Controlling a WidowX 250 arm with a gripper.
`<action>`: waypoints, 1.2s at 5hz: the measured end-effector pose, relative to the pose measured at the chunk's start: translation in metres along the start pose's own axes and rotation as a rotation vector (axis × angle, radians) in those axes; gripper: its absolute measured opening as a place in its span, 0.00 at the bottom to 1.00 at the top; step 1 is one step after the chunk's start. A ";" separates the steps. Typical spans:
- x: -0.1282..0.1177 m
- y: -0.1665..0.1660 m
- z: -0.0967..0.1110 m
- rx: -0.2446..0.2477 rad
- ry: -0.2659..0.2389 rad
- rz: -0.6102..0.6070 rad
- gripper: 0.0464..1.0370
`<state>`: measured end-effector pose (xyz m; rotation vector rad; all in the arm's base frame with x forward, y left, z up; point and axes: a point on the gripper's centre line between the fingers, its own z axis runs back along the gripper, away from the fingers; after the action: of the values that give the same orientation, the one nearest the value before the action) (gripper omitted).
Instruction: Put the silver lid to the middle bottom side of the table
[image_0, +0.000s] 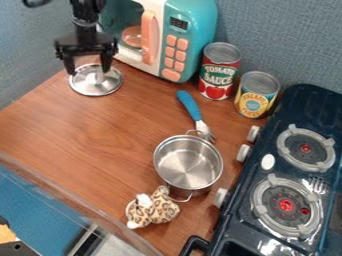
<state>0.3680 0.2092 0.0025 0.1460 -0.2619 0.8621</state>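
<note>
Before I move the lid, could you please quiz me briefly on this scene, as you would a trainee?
1. True or false: the gripper hangs over the silver lid, its fingers apart.
2. Which thing stands between the toy microwave and the yellow-labelled can?
A) the metal pot
B) the red-labelled can
C) the spotted plush toy
3. Fill in the blank: the utensil near the stove has a ____ handle.

Key: 1 true; 2 B; 3 blue.
</note>
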 end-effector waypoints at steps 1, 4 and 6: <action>0.011 -0.006 -0.016 -0.028 0.013 0.010 0.96; 0.024 0.000 -0.037 -0.083 0.040 0.046 0.33; 0.008 -0.005 -0.035 -0.081 0.047 0.008 0.01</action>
<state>0.3827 0.2203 -0.0289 0.0493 -0.2537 0.8604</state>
